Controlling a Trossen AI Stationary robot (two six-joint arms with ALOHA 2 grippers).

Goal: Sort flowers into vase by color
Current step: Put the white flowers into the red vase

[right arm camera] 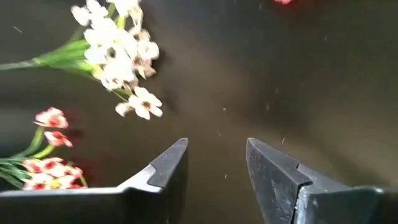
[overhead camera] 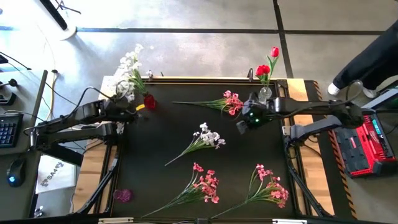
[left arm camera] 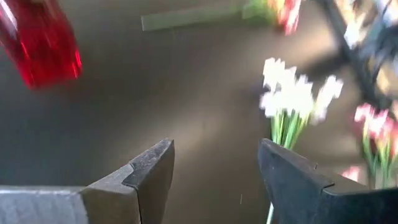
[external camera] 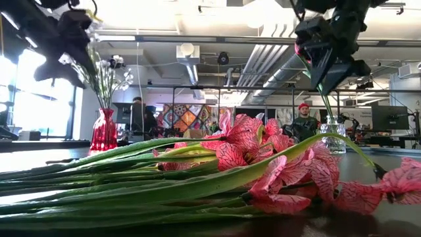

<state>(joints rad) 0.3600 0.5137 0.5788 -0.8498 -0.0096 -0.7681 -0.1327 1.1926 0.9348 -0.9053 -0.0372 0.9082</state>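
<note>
Glossy red glass vase on matt black table.

**Open mat in the middle, clutter at the rim**

Bare dark surface lies between the left tool and the white spray at centre. The red vase stands just beside that tool. The right tool hangs near a pink spray and the clear vase. Two pink sprays crowd the near edge.
</note>
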